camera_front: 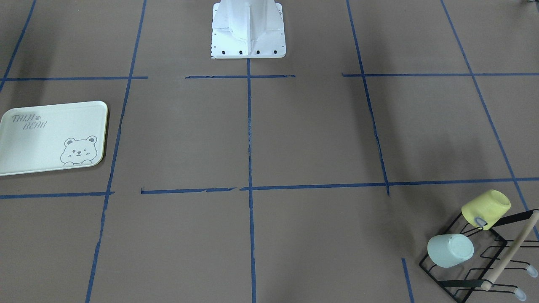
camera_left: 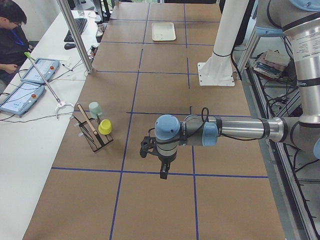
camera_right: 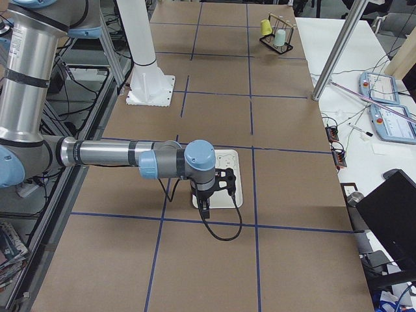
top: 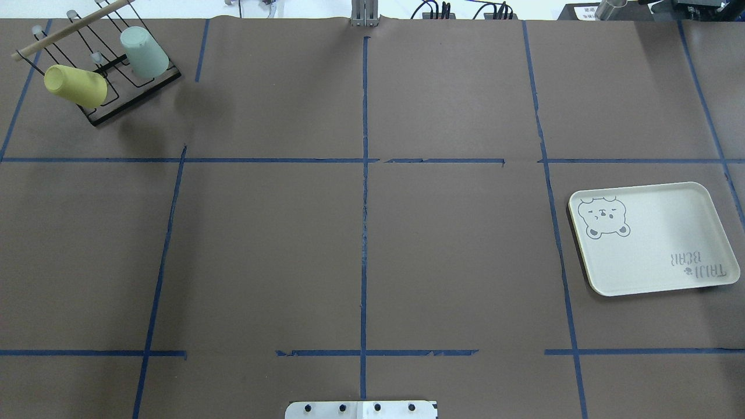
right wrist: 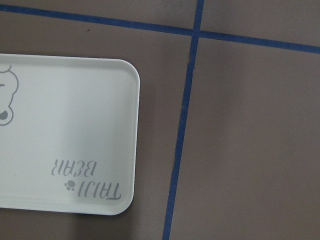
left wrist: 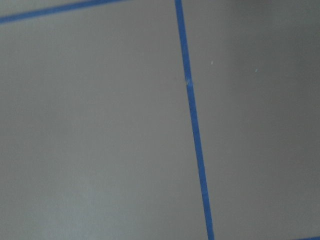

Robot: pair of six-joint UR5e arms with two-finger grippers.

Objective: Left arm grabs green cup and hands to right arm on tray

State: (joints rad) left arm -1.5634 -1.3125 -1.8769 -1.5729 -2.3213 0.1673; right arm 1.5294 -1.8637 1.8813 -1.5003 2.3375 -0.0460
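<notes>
The green cup (top: 144,52) hangs upside down on the wire rack (top: 137,98), probably for draining, well apart from the tray (top: 652,273), and whether the left gripper (camera_left: 148,146) or the right gripper (camera_right: 225,179) is spread, I cannot tell.

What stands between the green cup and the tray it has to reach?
Nothing visible: only brown table with blue tape lines lies between the green cup and the tray. The cup sits on a black wire rack beside a yellow cup.

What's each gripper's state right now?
Left black two-finger gripper: cannot be told, seen only from the side.
Right black two-finger gripper: cannot be told, likewise.
</notes>
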